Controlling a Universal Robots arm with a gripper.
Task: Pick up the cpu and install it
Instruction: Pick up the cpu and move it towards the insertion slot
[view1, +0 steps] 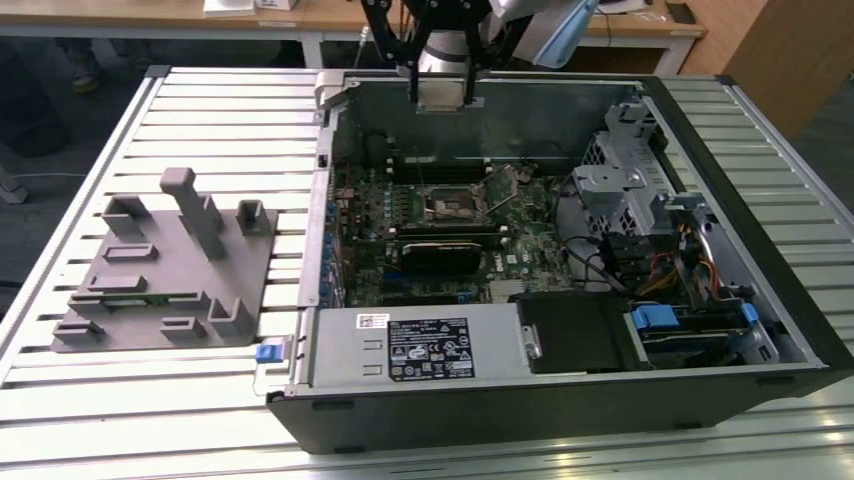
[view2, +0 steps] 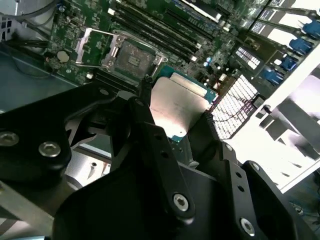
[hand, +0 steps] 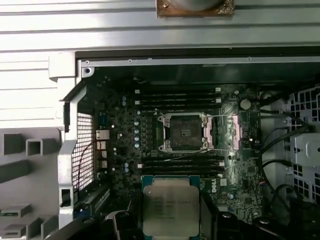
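The cpu (hand: 170, 207) is a flat square chip with a shiny metal top on a green rim, and my gripper (hand: 171, 220) is shut on it. In both wrist views a black finger presses each side edge of the cpu (view2: 177, 105), with the gripper (view2: 176, 107) around it. The open motherboard socket (hand: 182, 131) lies bare below and ahead, its metal load plate (hand: 235, 131) swung aside; it also shows at the socket (view2: 132, 57). In the exterior view my gripper (view1: 446, 95) hangs above the far wall of the open computer case (view1: 561, 400), well above the socket (view1: 451, 203).
Memory slots (hand: 177, 97) flank the socket on two sides. A grey plastic tray block (view1: 167, 270) with upright posts sits at the exterior view's left of the case. Inside the case are a power supply (view1: 420, 345), a drive cage (view1: 641, 200) and loose cables (view1: 674, 275).
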